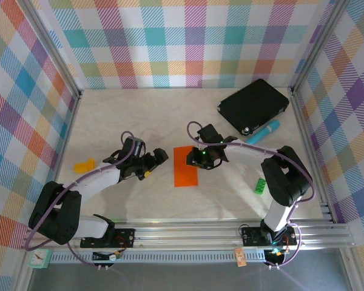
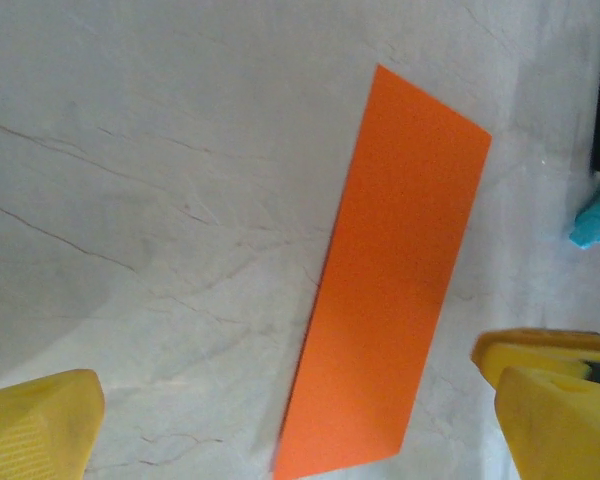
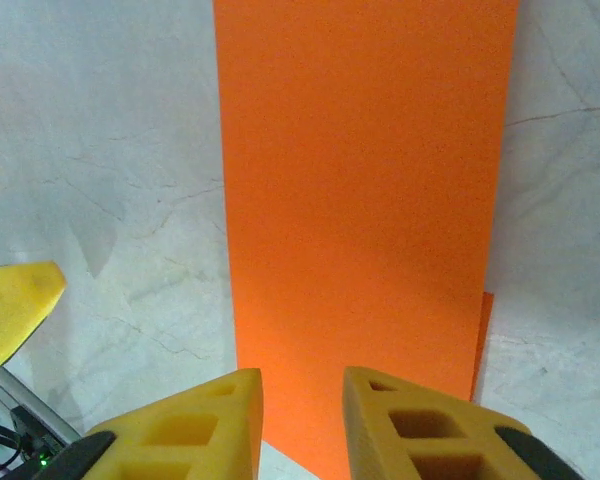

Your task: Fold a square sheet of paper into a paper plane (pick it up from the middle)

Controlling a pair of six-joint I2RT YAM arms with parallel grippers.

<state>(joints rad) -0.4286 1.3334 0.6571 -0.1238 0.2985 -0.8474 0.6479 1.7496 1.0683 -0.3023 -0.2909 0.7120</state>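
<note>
At table centre, the square sheet of paper (image 1: 185,166) lies flat, folded once into a narrow rectangle. The left gripper (image 1: 156,159) stands at 9 o'clock of the sheet, jaws fully spread, holding nothing. The right gripper (image 3: 302,400) sits over the sheet's 3 o'clock long edge, jaws narrowed to a small gap, nothing clamped.

Risk 1: a sliver of the lower layer (image 3: 483,330) projects past the right long edge. The halves are misaligned, so later creases would likely run skewed.

Risk 2: pressing with one gripper alone may slide the sheet across the smooth table (image 1: 109,121).
</note>
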